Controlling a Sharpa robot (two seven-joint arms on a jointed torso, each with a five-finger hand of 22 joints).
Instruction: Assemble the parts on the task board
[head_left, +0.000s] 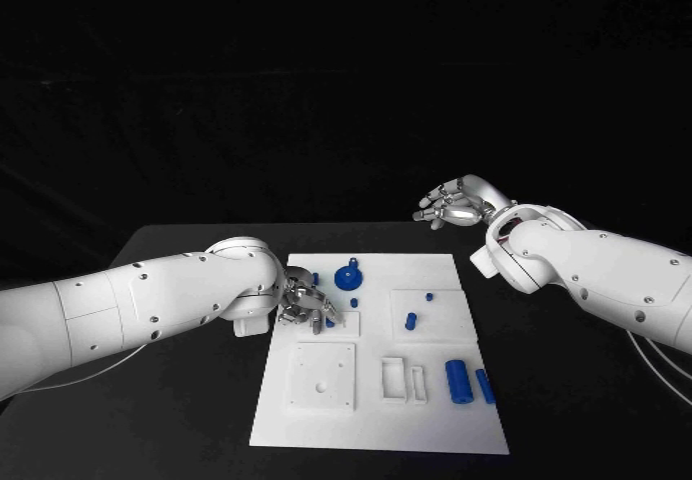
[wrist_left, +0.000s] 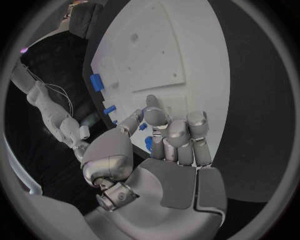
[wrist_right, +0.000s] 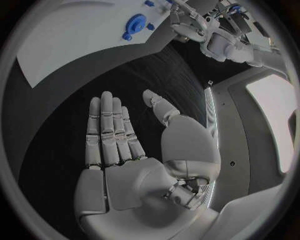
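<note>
Black tabletop (head_left: 188, 250) is filling the middle of the head view, and the white task board (head_left: 433, 420) is lying on it, running from the centre of the frame down toward the lower edge. Both white arms are reaching in from the sides. At the board's upper left corner the left hand (head_left: 306, 303) is hovering over a small blue part (head_left: 330, 322), fingers curled down around it; whether it is actually pinching the piece I cannot tell (the left wrist view shows fingertips (wrist_left: 154, 116) bunched close to small blue pieces, nothing clearer). It is probably working there because that corner's piece is sitting in the white plate there. At the upper right of the frame, the right hand (head_left: 459, 203) is hanging released, fingers spread flat and holding nothing, apparently parked off the board to keep clear. Among the parts, a round blue knob (head_left: 348, 277) is sitting at upper centre, and two blue cylinders (head_left: 459, 380) are lying at the lower right.
</note>
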